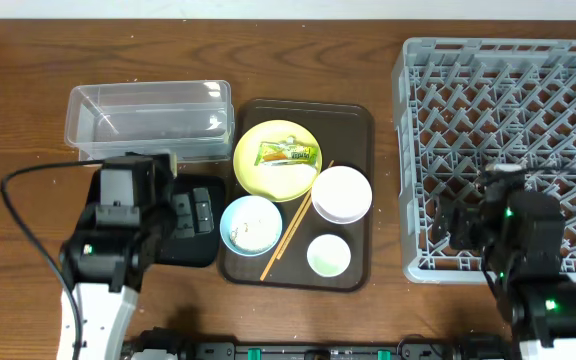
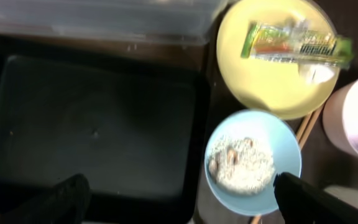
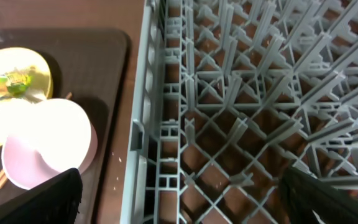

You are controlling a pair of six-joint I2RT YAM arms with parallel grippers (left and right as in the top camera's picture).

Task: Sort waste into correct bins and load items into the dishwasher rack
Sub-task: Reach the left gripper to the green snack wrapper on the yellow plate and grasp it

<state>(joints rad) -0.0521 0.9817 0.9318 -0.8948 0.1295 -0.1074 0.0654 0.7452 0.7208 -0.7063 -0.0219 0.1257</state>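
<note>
On the brown serving tray, the yellow plate (image 1: 278,170) holds the green-and-yellow wrapper (image 1: 288,154). The light blue bowl (image 1: 250,224) holds white crumbs (image 2: 241,165). The white bowl (image 1: 341,193), green cup (image 1: 328,255) and chopsticks (image 1: 293,225) lie beside them. The clear tub (image 1: 148,118) stands at the back left. The black tray (image 2: 92,118) lies under my left gripper (image 2: 185,202), which is open and empty, one finger over the blue bowl's (image 2: 253,186) edge. My right gripper (image 3: 188,199) is open and empty above the left edge of the grey rack (image 1: 508,100).
The brown serving tray (image 1: 353,125) lies between the black tray and the rack. The rack (image 3: 241,93) holds nothing. The white bowl (image 3: 42,146) sits close to the rack's left wall. A black cable (image 1: 28,230) loops at the left.
</note>
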